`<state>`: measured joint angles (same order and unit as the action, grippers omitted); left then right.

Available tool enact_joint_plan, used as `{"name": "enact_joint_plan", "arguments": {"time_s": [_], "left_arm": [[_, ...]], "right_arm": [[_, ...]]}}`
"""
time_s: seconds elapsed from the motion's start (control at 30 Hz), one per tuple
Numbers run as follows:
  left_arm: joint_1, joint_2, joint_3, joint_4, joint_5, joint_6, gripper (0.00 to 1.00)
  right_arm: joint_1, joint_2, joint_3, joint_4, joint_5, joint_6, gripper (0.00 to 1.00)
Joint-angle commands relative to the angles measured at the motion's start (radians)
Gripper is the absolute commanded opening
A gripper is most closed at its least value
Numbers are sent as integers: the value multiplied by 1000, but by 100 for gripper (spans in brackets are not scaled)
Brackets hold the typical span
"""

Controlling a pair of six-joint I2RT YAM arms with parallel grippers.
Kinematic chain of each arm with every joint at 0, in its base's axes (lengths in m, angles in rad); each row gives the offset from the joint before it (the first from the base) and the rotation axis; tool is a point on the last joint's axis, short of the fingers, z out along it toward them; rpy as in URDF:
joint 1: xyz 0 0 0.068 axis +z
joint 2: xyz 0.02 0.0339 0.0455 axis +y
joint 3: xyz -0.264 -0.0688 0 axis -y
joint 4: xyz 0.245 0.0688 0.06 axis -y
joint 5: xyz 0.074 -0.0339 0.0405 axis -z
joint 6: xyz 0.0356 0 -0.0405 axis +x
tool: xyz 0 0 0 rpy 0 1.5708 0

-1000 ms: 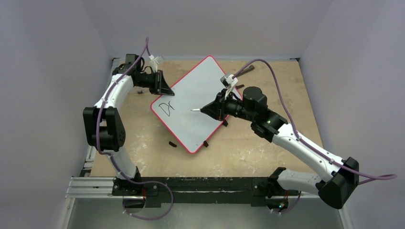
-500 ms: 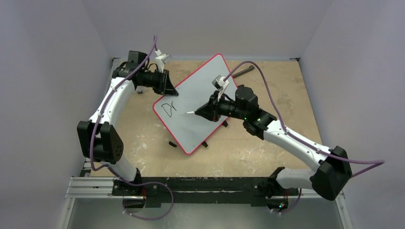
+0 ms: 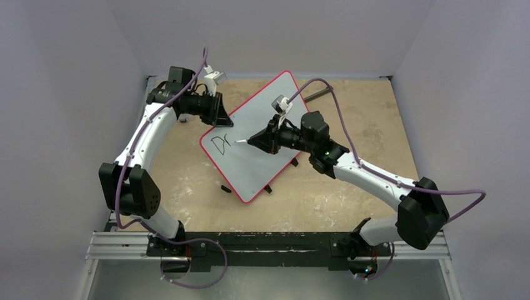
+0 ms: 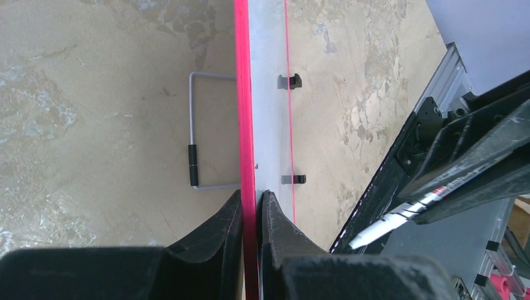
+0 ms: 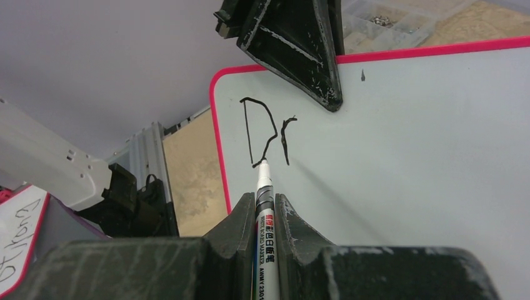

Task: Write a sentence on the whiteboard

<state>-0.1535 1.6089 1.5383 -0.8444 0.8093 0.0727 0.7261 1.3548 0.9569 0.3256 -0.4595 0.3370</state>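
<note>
The whiteboard [image 3: 249, 170] lies diagonally on the left-centre of the table [image 3: 356, 106], one rounded corner reaching toward the far edge. Only the start of the sentence [image 5: 265, 131], a "D" and an "r", stands near its left corner. The left gripper [image 4: 252, 197] is clenched on the board's red rim close to those letters. The right gripper [image 5: 265, 203] is clamped around a white marker [image 5: 265, 184] whose tip is just to the right of the "r". From these angles I cannot say for certain whether the tip touches the surface or hangs just off it. The nearest hazard is a stray stroke: the tip is just past the finished letters, so any drag while it shifts to the next letter would leave an unwanted line. The left hold is a thin pinch on a narrow edge, so firm pen pressure could pivot or slide the board and leave the lines slanted or broken. Pressing too lightly would make the ink skip. The left fingers [image 5: 300, 44] stand just above the "r", so a tall stroke or a wide approach could knock marker against gripper. With most of the words yet to come and the letters large, poor spacing could run the text into the rim.
</note>
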Motion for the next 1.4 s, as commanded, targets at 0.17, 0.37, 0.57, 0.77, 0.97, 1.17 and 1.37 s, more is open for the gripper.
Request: {"name": "enact_joint_plan", "arguments": {"time_s": [0.17, 0.37, 0.57, 0.77, 0.97, 1.17, 1.37], "left_arm": [[-19, -75, 5, 50, -41, 72, 0], [-23, -84, -4, 56, -42, 73, 0], [-27, -86, -7, 56, -45, 72, 0], [-31, -91, -7, 56, -45, 71, 0], [-34, -92, -7, 56, -47, 72, 0], [-34, -93, -7, 55, -47, 74, 0], [-36, -98, -9, 54, -47, 76, 0]], "right_arm": [[-1, 66, 33, 102, 25, 29, 0], [-1, 90, 40, 127, 29, 44, 0], [-1, 107, 46, 147, 51, 62, 0], [-1, 127, 52, 162, 60, 75, 0], [0, 136, 49, 177, 66, 85, 0], [-1, 140, 39, 169, 94, 85, 0], [-1, 145, 46, 134, 142, 69, 0]]}}
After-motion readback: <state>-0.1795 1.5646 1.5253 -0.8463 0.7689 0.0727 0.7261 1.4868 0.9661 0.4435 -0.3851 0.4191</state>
